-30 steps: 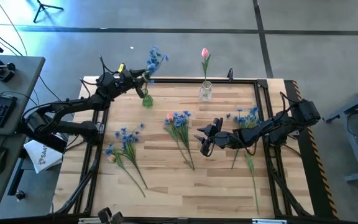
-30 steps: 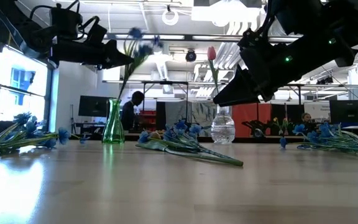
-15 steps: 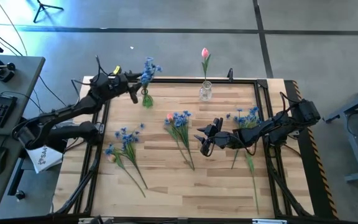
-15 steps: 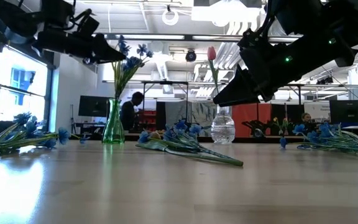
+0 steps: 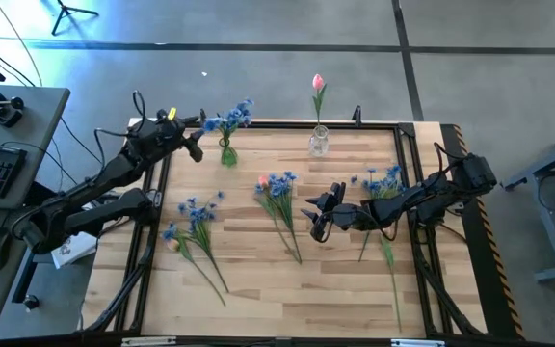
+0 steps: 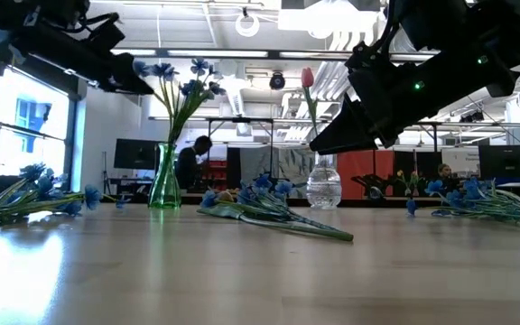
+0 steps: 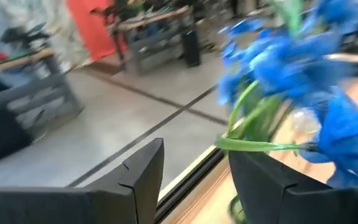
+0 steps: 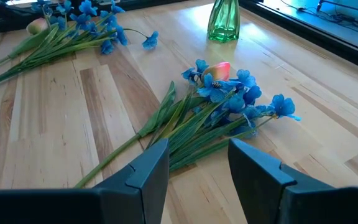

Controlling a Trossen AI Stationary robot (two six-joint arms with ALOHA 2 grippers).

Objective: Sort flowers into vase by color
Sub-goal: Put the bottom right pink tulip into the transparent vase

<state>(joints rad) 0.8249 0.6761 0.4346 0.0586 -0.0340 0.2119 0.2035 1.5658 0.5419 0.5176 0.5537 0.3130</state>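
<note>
Blue bunch (image 5: 229, 120) now stands in the green vase (image 5: 227, 154) at the table's far-left edge; pink tulip (image 5: 317, 84) sits in the clear vase (image 5: 318, 142) further right. Left gripper (image 5: 193, 143) is just beside the green vase w/ fingers apart, nothing between them, so I'd judge that drop-off done. Right gripper (image 5: 318, 220) hovers mid-table, fingers parted and empty, facing the centre bunch (image 8: 225, 99) of blue blooms w/ a pink bud (image 8: 218, 70) in it. Two more blue bunches lie flat: front-left (image 5: 193, 224) and right side (image 5: 382, 188). Next step, prob.: right gripper drops onto the centre stems, closes low on one stem and lifts it clear w/o dragging its neighbours.
</note>
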